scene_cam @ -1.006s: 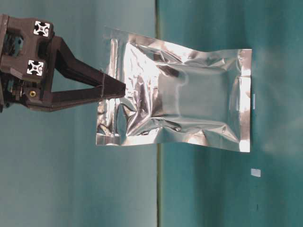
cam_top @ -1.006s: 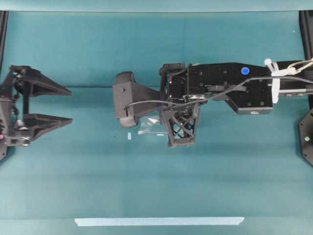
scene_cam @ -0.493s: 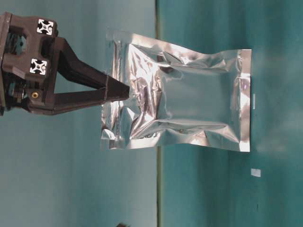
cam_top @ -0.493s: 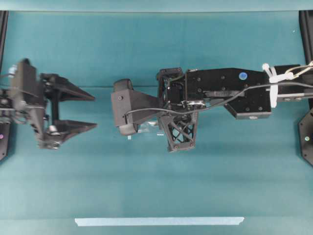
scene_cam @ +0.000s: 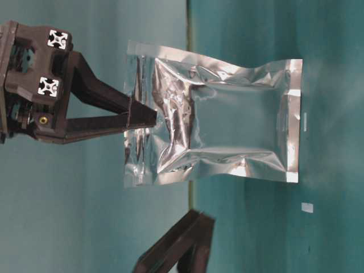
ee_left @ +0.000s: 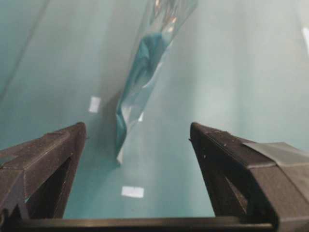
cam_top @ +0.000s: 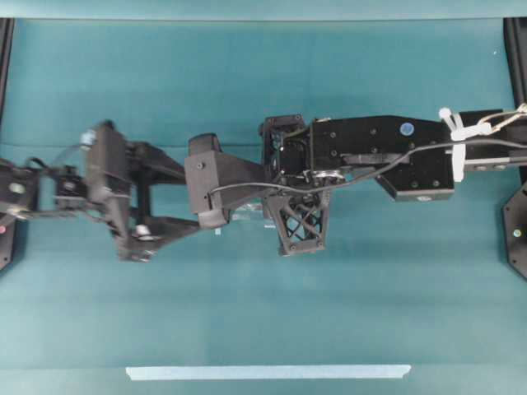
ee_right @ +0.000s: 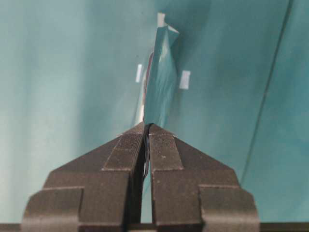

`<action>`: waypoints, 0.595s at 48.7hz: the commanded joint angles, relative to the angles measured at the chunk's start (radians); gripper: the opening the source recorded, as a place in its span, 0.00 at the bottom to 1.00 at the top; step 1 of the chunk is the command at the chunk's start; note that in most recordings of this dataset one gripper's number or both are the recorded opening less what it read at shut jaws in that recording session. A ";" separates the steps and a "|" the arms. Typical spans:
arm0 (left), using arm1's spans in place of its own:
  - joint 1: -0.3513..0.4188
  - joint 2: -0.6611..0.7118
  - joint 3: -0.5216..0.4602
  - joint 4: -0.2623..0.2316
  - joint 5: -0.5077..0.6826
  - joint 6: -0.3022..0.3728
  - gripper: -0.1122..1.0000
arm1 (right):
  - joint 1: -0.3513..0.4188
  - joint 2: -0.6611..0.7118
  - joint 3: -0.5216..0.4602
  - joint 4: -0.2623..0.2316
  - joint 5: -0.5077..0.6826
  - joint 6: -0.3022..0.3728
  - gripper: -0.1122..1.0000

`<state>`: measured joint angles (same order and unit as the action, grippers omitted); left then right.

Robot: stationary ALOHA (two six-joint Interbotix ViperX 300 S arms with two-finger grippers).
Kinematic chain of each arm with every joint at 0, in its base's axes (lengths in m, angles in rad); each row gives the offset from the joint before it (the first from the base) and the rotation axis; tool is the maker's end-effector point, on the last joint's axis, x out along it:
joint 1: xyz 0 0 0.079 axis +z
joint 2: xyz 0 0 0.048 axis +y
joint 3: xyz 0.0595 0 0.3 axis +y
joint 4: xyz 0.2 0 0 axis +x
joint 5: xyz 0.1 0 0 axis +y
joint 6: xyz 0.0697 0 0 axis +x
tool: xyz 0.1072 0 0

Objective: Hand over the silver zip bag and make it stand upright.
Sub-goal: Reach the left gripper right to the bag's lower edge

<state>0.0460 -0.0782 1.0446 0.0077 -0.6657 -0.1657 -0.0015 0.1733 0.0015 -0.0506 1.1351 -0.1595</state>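
Bag held up between two hands
Right hand [ee_right: 146, 129] pinches the silver bag [scene_cam: 219, 122]; left hand [ee_left: 137, 140] gapes wide just beside it.

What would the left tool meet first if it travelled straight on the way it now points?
Most likely the silver zip bag, hanging edge-on ahead between the open left tool's fingers and pinched by the right tool. How far off is unclear.

You are looking down on a teal surface [cam_top: 263, 321] that fills nearly the whole overhead view, evenly lit with soft shadows. A long strip of pale tape [cam_top: 268, 372] lies along its near edge, small white tape squares [scene_cam: 307, 207] dot it, and a darker seam [cam_top: 165, 146] crosses it.
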 commanded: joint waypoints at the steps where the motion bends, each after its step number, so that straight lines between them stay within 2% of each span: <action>1: -0.003 0.044 -0.035 0.002 -0.034 -0.002 0.95 | 0.002 -0.009 -0.009 -0.002 -0.003 -0.011 0.12; 10: -0.003 0.132 -0.089 0.002 -0.063 -0.002 0.95 | 0.002 -0.009 -0.009 0.000 -0.003 -0.012 0.12; 29: -0.002 0.218 -0.161 0.002 -0.071 -0.005 0.95 | 0.003 -0.009 -0.009 -0.002 0.000 -0.012 0.12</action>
<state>0.0445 0.1350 0.9020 0.0092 -0.7256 -0.1687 -0.0031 0.1749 0.0015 -0.0491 1.1367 -0.1595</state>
